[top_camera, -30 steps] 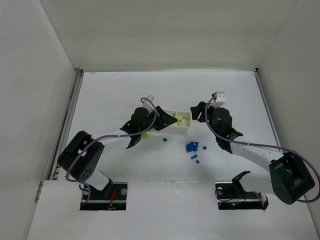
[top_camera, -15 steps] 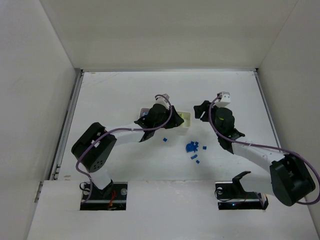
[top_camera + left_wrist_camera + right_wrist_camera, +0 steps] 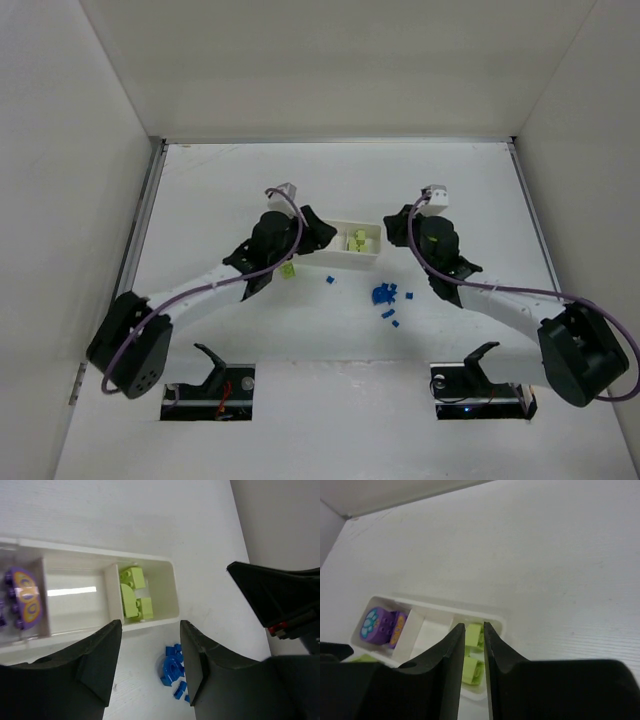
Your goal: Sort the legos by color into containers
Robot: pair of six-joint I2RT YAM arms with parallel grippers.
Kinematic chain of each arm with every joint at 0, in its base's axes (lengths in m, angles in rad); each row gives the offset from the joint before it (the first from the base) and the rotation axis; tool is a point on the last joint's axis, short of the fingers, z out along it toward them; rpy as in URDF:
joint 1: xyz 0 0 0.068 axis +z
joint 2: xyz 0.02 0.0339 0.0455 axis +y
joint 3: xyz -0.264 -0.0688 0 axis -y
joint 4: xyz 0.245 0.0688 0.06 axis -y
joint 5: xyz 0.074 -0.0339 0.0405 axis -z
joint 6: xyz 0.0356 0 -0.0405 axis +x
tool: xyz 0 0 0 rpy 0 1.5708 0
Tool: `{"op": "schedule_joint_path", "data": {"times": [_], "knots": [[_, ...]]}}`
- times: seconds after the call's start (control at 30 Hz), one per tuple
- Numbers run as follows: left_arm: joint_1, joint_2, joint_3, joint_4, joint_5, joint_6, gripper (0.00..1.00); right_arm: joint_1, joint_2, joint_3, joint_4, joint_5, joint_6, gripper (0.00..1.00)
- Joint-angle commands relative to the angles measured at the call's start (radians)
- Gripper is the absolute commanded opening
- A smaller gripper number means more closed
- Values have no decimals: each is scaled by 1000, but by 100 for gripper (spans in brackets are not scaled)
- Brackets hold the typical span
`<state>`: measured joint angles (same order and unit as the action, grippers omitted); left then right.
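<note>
At mid-table, the white tray [image 3: 335,257] lay between the two arms, long side across. Left wrist view showed three compartments. End compartment toward the left arm: a purple piece [image 3: 22,597] already in. End compartment toward the right arm: yellow-green bricks [image 3: 134,597], at least two, already in. Middle compartment [image 3: 75,595]: nothing seen in it.

Blue bricks [image 3: 384,294] sat loose on the table [image 3: 470,190], clustered near the tray's right end on the side toward the arms, with one lone blue bit [image 3: 329,280] apart from the rest. One stray yellow-green brick [image 3: 288,270] also lay on the table, just beside the left arm's wrist and outside the tray.

Left claw [image 3: 150,640]: fingers spread, nothing between them, poised above the tray's near wall.
Right claw [image 3: 474,635]: fingers drawn almost together, a sliver of gap, nothing visibly clamped. Green seen through the gap looked to be brick lying in the compartment beyond. It hung just over the tray's right end.

Judgement: purple done, yellow-green mostly done, one straggler left. Blue not yet begun; the whole cluster wanted moving, presumably to the vacant middle section. Roughly halfway.
</note>
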<state>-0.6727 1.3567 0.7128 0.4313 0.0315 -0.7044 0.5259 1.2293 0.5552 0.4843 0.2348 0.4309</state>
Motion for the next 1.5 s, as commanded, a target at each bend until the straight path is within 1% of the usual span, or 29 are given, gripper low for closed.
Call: {"op": "schedule_joint_path", "data": {"times": [0.0, 0.1, 0.17, 0.23, 0.3, 0.37, 0.43, 0.5, 0.63, 0.83, 0.97, 1.17, 1.3, 1.37, 1.47], "knots": [[54, -155, -94, -38, -28, -9, 46, 97, 38, 86, -36, 0, -21, 26], [107, -283, -174, -98, -30, -35, 45, 218, 85, 126, -52, 8, -34, 28], [144, -347, -216, -141, -27, -43, 44, 320, 123, 147, -41, 9, -37, 34], [179, -398, -254, -187, -28, -50, 44, 399, 171, 169, -30, 11, -46, 43], [215, -442, -289, -221, -30, -53, 44, 467, 232, 192, -15, 20, -41, 55], [251, -478, -323, -239, -30, -53, 44, 524, 316, 222, 5, 23, -41, 66], [282, -496, -352, -249, -22, -59, 42, 570, 404, 268, 7, 23, -52, 73], [299, -510, -372, -250, -7, -61, 40, 598, 485, 314, 14, 40, -69, 75], [310, -536, -406, -250, -7, -61, 38, 605, 587, 393, 4, 107, -69, 78], [342, -545, -437, -235, 4, -63, 38, 599, 697, 477, -21, 173, -50, 72], [354, -545, -450, -217, 18, -63, 37, 589, 763, 509, -7, 225, -43, 68], [370, -524, -464, -187, 41, -61, 37, 582, 815, 543, -6, 253, -47, 62], [381, -516, -467, -174, 64, -63, 37, 582, 823, 549, -6, 270, -52, 48], [382, -512, -466, -172, 74, -60, 38, 582, 820, 543, -4, 259, -49, 39], [376, -502, -454, -170, 99, -53, 41, 582, 797, 520, 3, 233, -43, 32]]}}
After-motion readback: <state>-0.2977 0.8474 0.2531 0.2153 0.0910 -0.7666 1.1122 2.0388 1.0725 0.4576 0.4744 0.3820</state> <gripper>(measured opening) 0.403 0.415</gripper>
